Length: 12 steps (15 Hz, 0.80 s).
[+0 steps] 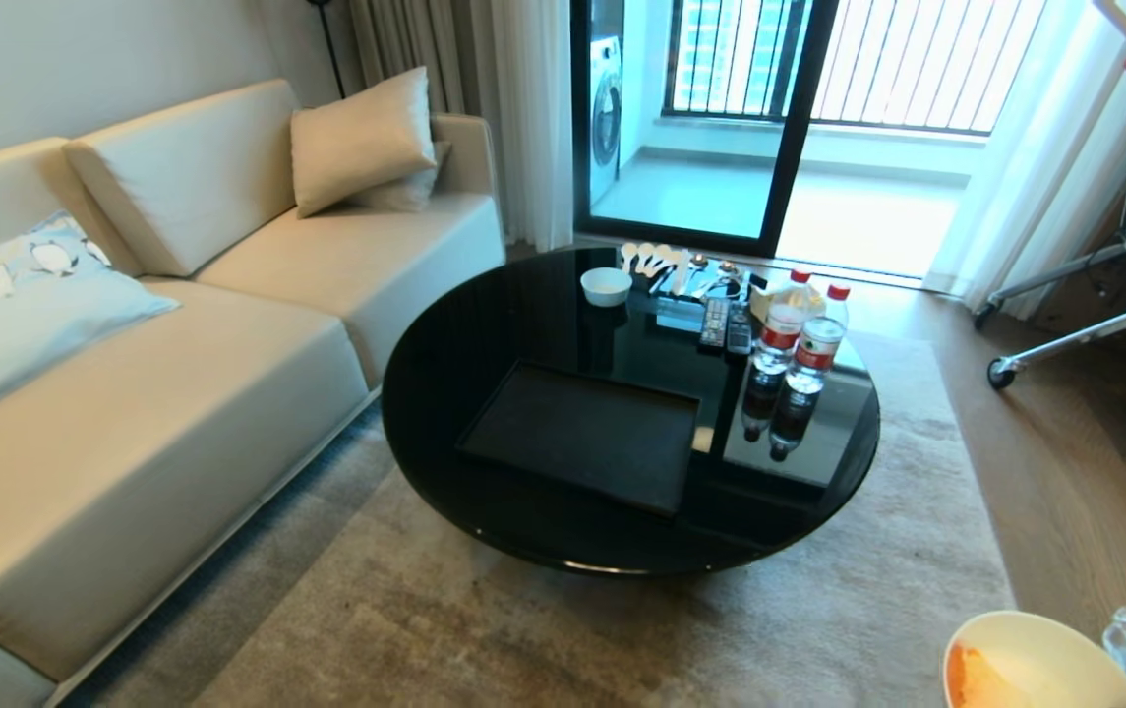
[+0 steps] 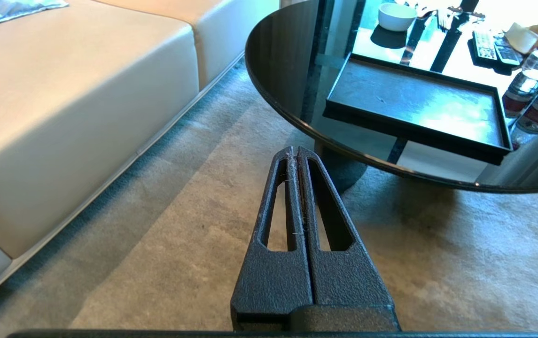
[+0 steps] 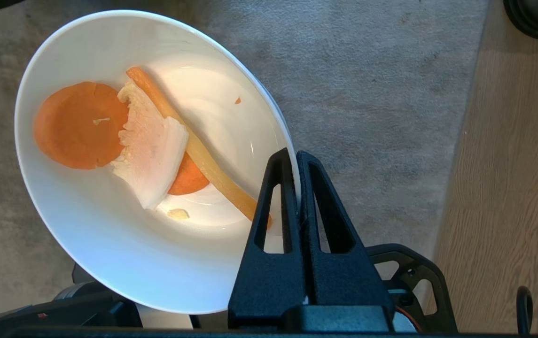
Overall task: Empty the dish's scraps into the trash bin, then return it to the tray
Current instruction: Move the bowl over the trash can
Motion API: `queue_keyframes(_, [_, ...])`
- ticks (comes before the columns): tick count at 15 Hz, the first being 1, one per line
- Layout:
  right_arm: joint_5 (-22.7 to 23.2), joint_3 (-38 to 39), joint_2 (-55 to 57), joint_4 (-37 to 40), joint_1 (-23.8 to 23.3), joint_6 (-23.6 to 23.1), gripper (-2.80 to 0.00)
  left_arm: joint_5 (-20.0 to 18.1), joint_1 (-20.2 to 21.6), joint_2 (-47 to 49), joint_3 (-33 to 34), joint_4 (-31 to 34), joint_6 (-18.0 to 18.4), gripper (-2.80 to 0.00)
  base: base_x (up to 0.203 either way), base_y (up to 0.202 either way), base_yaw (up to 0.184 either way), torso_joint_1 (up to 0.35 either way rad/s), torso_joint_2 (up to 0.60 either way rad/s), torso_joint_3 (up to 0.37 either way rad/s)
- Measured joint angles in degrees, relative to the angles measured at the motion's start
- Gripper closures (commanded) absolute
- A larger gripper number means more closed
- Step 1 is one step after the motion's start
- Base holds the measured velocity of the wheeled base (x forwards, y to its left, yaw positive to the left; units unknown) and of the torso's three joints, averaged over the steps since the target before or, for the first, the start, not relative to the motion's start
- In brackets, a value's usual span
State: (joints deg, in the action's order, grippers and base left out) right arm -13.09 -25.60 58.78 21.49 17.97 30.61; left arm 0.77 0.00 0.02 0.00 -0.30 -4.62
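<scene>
So your right gripper (image 3: 295,162) was pinching the dish (image 3: 109,253) rim off the table, scraps (image 3: 149,141) still inside, nothing dumped yet, and the tray (image 1: 582,433) sat bare near the table's front edge.

Tray (image 1: 582,433) on table (image 1: 444,393) – sofa (image 1: 179,393) left – scraps (image 3: 123,136) in dish (image 3: 109,244)

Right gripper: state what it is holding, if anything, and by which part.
The right gripper is shut on the dish, pinching its rim, with the scraps still inside. The left gripper is shut and holds nothing.
</scene>
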Motion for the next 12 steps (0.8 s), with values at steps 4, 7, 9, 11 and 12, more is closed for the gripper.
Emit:
queue_keyframes(4, [0.0, 0.0, 0.11, -0.16, 0.0, 0.0, 0.0, 0.0, 0.0, 0.0, 0.0, 0.0, 0.0, 0.0, 0.0, 0.0, 0.0, 0.0, 0.0, 0.0])
queue_keyframes(7, [-0.02, -0.12, 0.11, -0.05, 0.0, -0.01, 0.0, -0.01, 0.0, 0.0, 0.0, 0.0, 0.02, 0.0, 0.0, 0.0, 0.0, 0.0, 0.0, 0.0])
queue_keyframes(9, [-1.18, -0.22, 0.11, -0.16, 0.09, 0.0, 0.0, 0.0, 0.0, 0.0, 0.0, 0.0, 0.0, 0.0, 0.0, 0.0, 0.0, 0.0, 0.0, 0.0])
queue_keyframes(11, [-1.34, -0.17, 0.12, -0.15, 0.28, 0.03, 0.0, 0.0, 0.0, 0.0, 0.0, 0.0, 0.0, 0.0, 0.0, 0.0, 0.0, 0.0, 0.0, 0.0])
queue_keyframes(12, [-1.33, -0.13, 0.12, -0.22, 0.33, 0.04, 0.0, -0.02, 0.0, 0.0, 0.0, 0.0, -0.01, 0.0, 0.0, 0.0, 0.0, 0.0, 0.0, 0.0])
